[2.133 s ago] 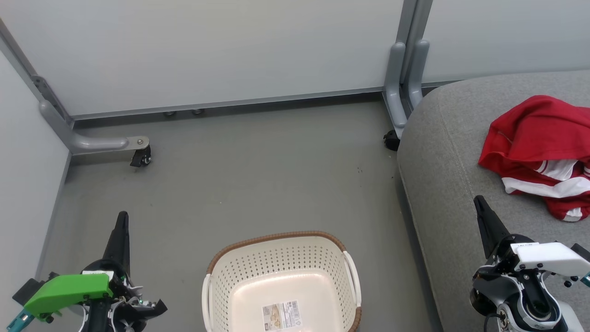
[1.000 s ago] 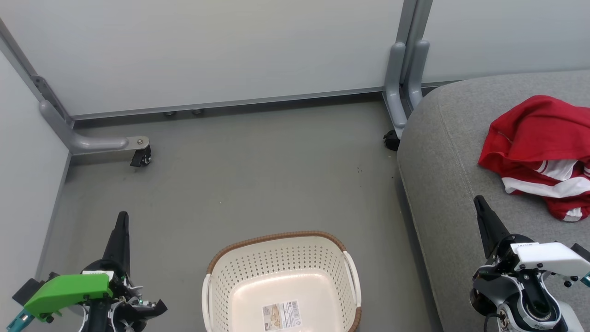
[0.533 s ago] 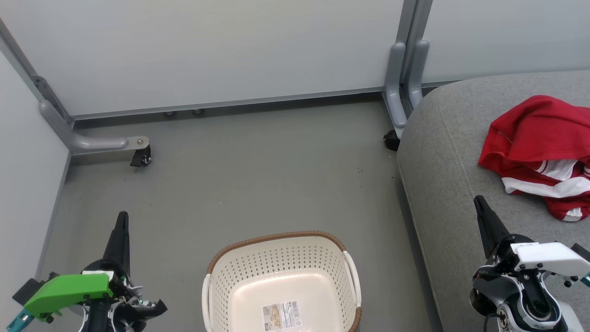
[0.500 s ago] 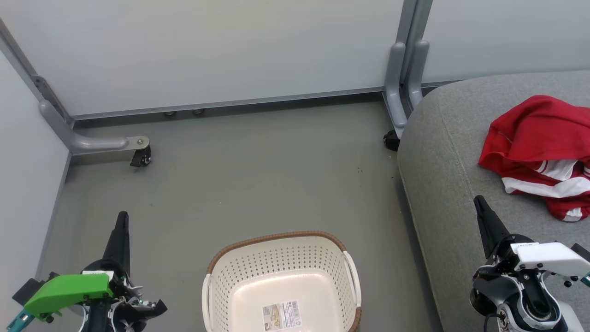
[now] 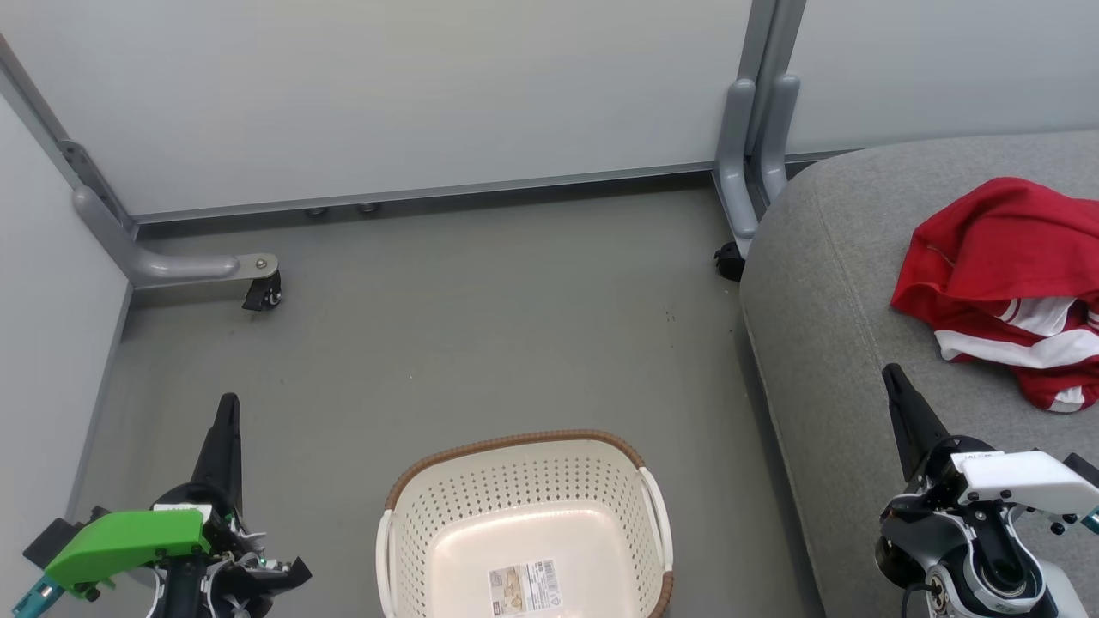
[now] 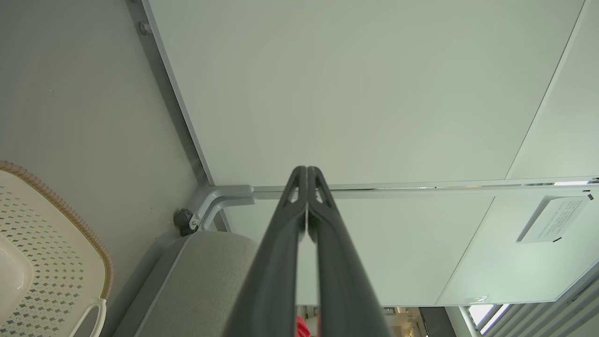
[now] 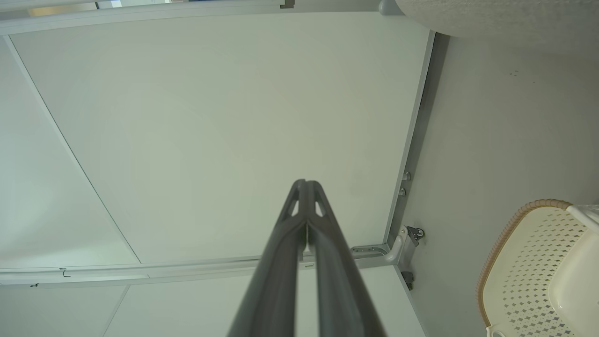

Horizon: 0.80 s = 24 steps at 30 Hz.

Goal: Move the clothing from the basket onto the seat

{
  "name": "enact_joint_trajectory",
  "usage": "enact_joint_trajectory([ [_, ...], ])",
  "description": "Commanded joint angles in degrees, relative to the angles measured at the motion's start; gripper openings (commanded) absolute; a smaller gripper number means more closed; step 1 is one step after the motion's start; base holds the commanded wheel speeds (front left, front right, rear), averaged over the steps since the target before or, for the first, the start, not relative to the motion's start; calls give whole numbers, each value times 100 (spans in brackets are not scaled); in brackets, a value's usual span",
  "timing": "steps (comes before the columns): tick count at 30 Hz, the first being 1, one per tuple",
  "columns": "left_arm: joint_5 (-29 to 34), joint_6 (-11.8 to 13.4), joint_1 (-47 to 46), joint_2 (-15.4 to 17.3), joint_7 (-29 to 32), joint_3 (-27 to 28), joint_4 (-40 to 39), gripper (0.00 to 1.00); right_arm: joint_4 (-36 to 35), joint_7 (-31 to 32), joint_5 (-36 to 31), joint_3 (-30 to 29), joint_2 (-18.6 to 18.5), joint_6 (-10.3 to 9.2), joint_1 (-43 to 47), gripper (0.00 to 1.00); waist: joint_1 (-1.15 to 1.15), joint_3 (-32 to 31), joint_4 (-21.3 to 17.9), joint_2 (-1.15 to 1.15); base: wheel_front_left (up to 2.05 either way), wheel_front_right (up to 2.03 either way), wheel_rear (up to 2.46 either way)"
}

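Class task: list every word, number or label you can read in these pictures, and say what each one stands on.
Nothing here can actually be read.
Sticker on the floor of the basket: a barcode and print, too small to read.
Notice on the wall panel: lines of print, too blurred to read.

Nothing legible. Sticker label (image 5: 524, 588) with barcode on the basket (image 5: 515, 481) floor, print too small. White notice (image 6: 545, 219) on the wall panel (image 6: 421, 243), text lines unreadable
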Motion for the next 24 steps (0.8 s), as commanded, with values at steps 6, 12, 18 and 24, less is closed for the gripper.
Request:
enact_joint_trajectory([
  [6,-17,-34,-64,32,24,12,7,0,11,22,-27,-12,-2,2,-29,0,0,0,0,0,0,0,0],
  [12,-17,-34,-64,32,24,13,7,0,11,22,-27,-12,-1,2,-29,0,0,0,0,0,0,0,0],
  [18,-17,-34,-64,32,24,13,6,0,11,22,-28,-13,-1,2,-29,0,0,0,0,0,0,0,0],
  [24,-17,-34,-64,32,24,13,6,0,11,23,-28,-13,-2,2,-29,0,0,0,0,0,0,0,0],
])
